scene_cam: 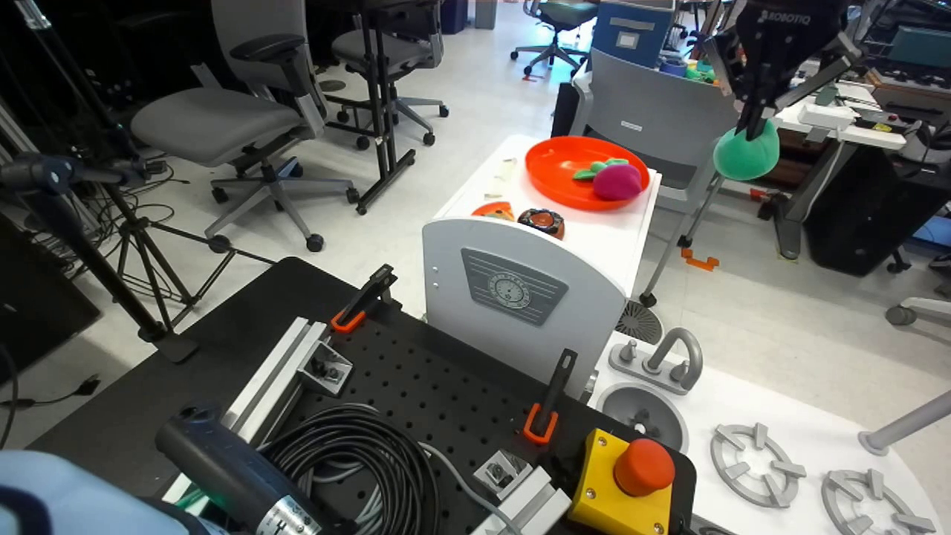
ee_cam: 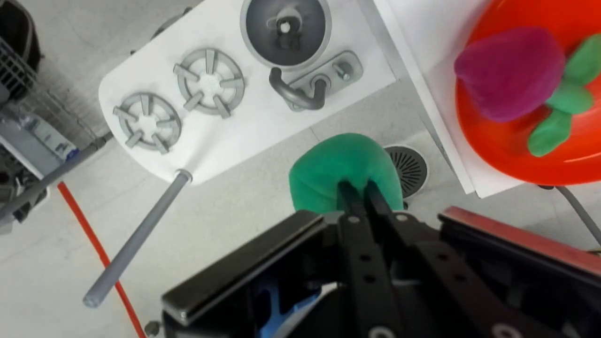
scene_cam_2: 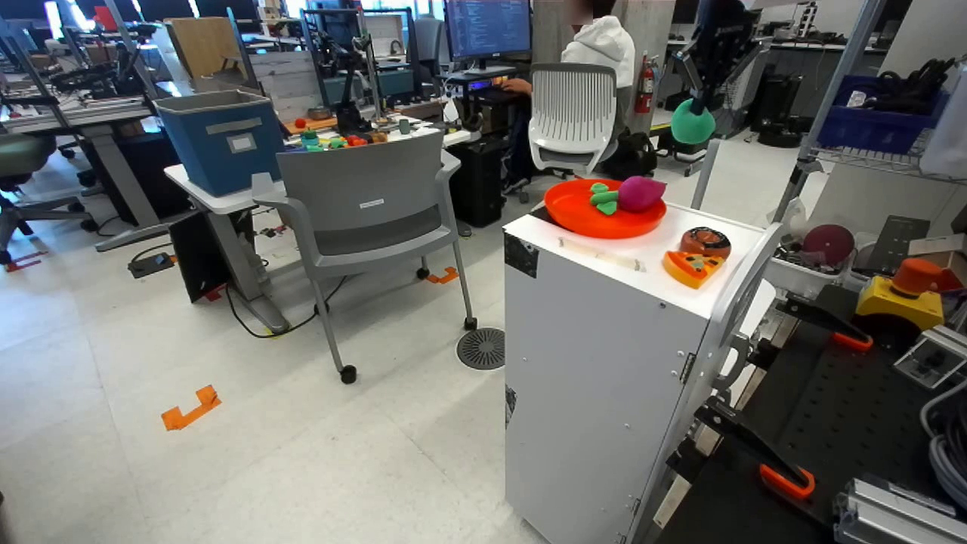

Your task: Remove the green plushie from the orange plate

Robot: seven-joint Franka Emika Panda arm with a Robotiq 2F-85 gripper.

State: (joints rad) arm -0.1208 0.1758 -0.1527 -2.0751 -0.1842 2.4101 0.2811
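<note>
Pincer [scene_cam: 755,135] closed; in an exterior view it grips the plushie [scene_cam: 744,160] by its upper side, held in the air to the right of the plate [scene_cam: 561,165] and well apart from it. The purple toy [scene_cam: 618,183] lies on the plate, toward its right edge. On the tabletop [scene_cam: 605,238], nearer than the plate, the pizza slice [scene_cam: 495,210] rests just left of the brown toy [scene_cam: 541,221]. In the wrist view, the plushie appears left of the plate.
</note>
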